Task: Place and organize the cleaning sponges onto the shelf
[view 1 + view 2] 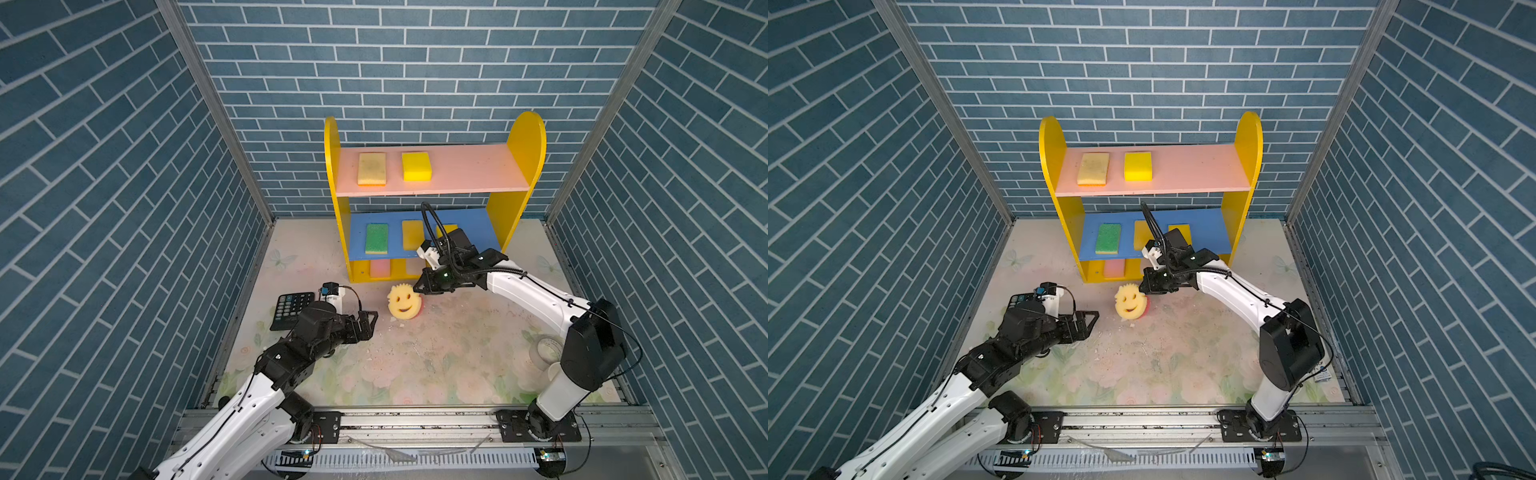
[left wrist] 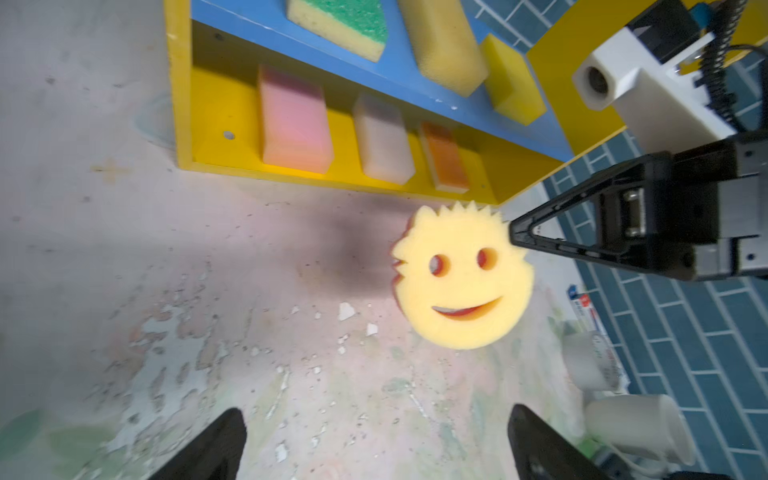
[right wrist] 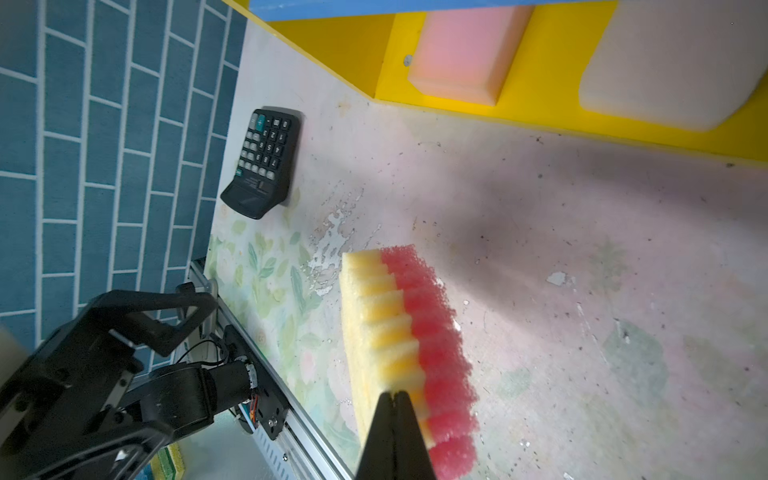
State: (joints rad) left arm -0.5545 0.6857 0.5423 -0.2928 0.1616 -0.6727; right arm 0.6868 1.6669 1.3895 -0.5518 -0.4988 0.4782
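Observation:
The round yellow smiley sponge (image 1: 403, 301) (image 2: 461, 282) hangs tilted in the air in front of the shelf (image 1: 515, 166), its red backing (image 3: 432, 332) turned away. My right gripper (image 1: 417, 289) (image 3: 392, 395) is shut, its tips holding the sponge by its rim. My left gripper (image 1: 372, 320) (image 2: 376, 411) is open and empty, a short way left of the sponge. On the pink top board lie a tan sponge (image 1: 372, 168) and a yellow one (image 1: 417, 166). A green one (image 1: 377, 238) and two yellow ones lie on the blue board. Pink (image 2: 295, 120), whitish (image 2: 382, 137) and orange (image 2: 444, 158) sponges sit on the base.
A black calculator (image 1: 291, 309) (image 3: 262, 162) lies by the left wall, behind my left wrist. White cups and a tape roll (image 1: 544, 353) (image 2: 640, 428) sit at the front right near the right arm's base. Brick-patterned walls close in three sides.

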